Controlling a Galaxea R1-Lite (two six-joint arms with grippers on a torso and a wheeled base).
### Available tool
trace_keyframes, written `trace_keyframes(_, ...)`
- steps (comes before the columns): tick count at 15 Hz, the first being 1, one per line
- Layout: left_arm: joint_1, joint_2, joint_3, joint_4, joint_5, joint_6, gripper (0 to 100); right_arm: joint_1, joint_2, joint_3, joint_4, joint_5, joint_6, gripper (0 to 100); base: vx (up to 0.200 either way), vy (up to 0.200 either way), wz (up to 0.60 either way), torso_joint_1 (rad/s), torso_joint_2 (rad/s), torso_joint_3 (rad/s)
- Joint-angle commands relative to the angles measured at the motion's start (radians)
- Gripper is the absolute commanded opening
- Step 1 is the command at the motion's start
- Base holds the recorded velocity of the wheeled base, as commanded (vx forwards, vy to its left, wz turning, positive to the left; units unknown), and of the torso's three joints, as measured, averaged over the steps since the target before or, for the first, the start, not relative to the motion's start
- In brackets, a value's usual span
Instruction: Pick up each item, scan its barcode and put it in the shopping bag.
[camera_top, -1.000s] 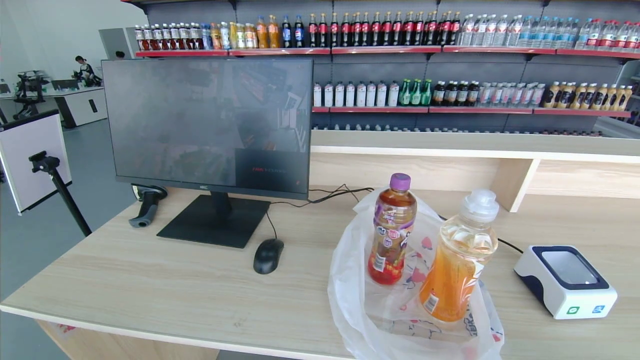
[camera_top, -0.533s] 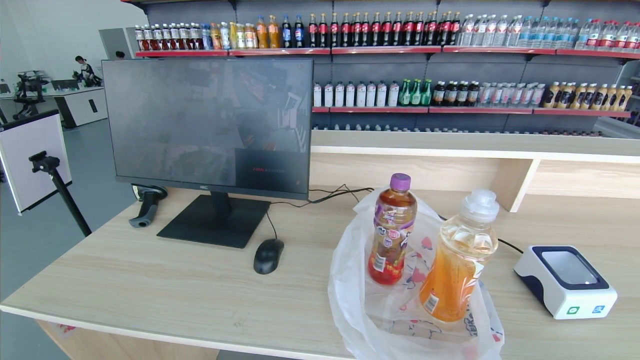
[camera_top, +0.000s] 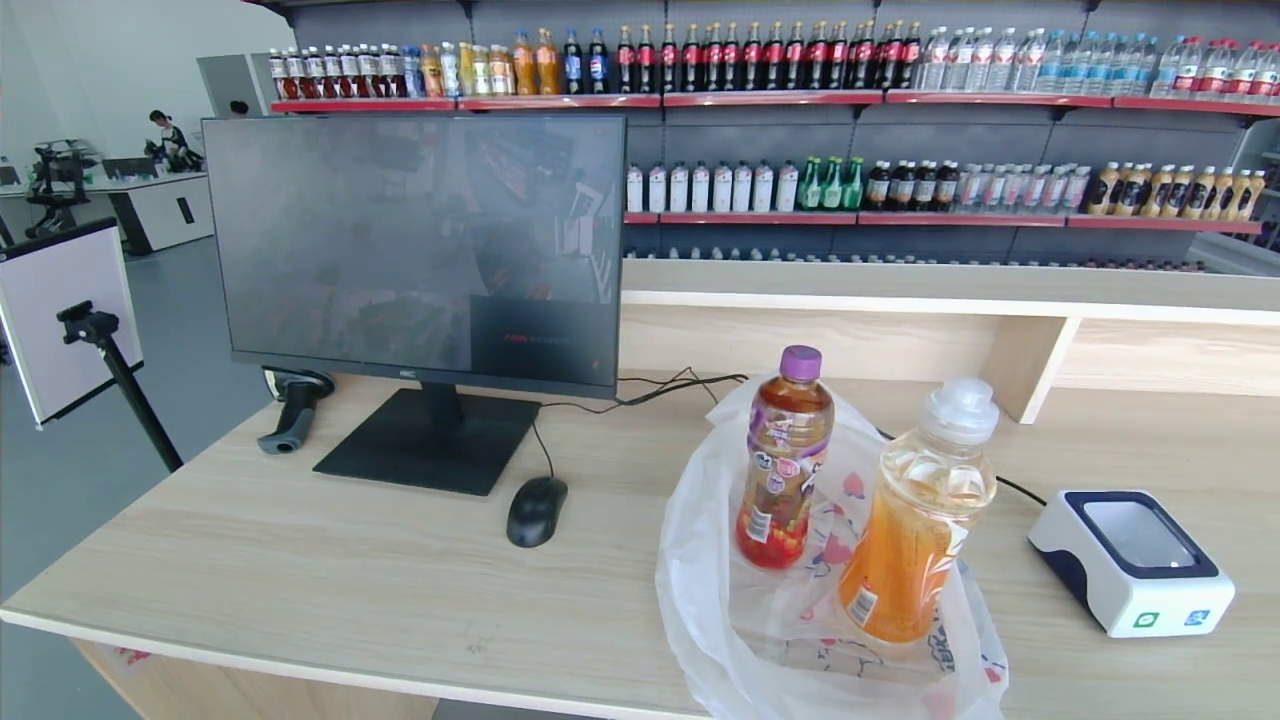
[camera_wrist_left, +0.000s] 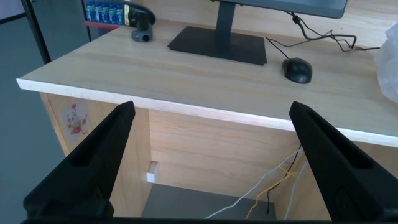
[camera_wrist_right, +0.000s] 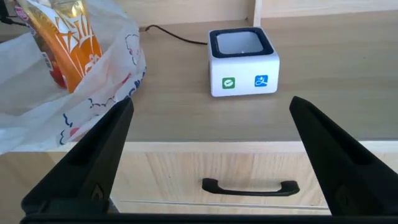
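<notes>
Left gripper (camera_wrist_left: 211, 109) and right gripper (camera_wrist_right: 211, 102), fingers spread wide, nothing held.
We see the left one low off the front edge of the wooden counter (camera_top: 300, 580), facing the monitor (camera_top: 415, 240) stand and the mouse (camera_top: 536, 510); the right one sits before the counter front, facing the barcode scanner (camera_top: 1130, 560) above a drawer handle (camera_wrist_right: 249, 186). Both items stand upright inside the white shopping bag (camera_top: 700, 570) on the counter: a purple-capped bottle (camera_top: 785, 470) farther back and an orange drink bottle (camera_top: 915, 530) nearer us, just beside it. On the bag's right, the scanner lies near it.
</notes>
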Motion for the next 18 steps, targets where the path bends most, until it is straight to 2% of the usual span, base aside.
trace_keyframes(1,0.001,0.000,0.000,-0.001,0.000,0.001,100,0.000,0.000,0.000,0.002,0.003,-0.005,100,-0.200,0.000,0.00,0.022,0.00,-0.002)
trace_keyframes(10,0.001,0.000,0.000,0.000,0.000,0.002,100,0.000,0.000,0.000,0.002,0.004,-0.004,100,-0.200,0.000,0.00,0.000,0.00,0.002)
trace_keyframes(13,0.000,0.000,0.000,-0.001,0.000,0.002,100,0.000,0.000,0.000,0.002,0.006,-0.005,100,0.000,0.000,-0.60,0.004,0.00,0.002)
trace_keyframes(16,0.001,0.000,0.000,0.000,0.000,0.002,100,0.000,0.000,0.000,0.002,0.006,-0.005,100,0.000,0.000,0.00,0.000,0.00,0.000)
trace_keyframes(18,0.001,0.000,0.000,0.000,0.000,0.002,100,0.000,0.000,0.000,0.002,0.006,-0.004,100,0.000,-0.200,0.00,0.007,0.00,0.002)
